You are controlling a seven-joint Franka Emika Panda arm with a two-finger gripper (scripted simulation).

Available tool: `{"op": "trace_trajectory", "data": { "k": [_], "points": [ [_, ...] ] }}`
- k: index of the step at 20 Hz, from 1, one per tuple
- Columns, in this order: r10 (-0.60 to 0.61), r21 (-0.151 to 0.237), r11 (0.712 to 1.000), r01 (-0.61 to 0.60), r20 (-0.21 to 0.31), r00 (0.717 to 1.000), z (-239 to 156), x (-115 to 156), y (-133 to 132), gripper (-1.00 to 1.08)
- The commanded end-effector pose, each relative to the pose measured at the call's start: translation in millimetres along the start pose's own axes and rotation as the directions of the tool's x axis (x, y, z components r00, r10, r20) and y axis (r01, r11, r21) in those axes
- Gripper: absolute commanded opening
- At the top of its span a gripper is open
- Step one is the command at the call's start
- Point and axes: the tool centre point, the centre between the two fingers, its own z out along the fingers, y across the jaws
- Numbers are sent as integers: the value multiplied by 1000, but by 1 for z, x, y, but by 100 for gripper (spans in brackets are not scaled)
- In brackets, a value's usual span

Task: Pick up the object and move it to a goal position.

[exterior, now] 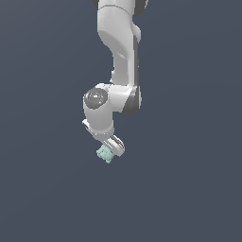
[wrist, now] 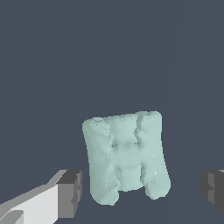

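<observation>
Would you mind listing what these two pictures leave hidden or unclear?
- Exterior view: the fingers are too small to tell apart, and the gripper body covers part of the block.
- Wrist view: both fingers are cut off by the picture's edges, so only their tips show, with clear gaps to the block.
- Neither view shows a goal marker.
- The arm's base is cut off by the exterior view's upper edge.

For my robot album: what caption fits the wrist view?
Open end effector straddling a bumpy mint-green block.
</observation>
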Motion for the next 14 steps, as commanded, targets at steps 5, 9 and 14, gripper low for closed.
{"op": "trace_trajectory", "data": {
  "k": [5, 9, 14],
  "points": [
    [1, 0, 1000, -1, 0, 1000, 7, 0, 0, 100],
    [3, 0, 1000, -3, 0, 1000, 26, 0, 1, 100],
    [6, 0, 1000, -6, 0, 1000, 48, -1, 1, 100]
  ]
}}
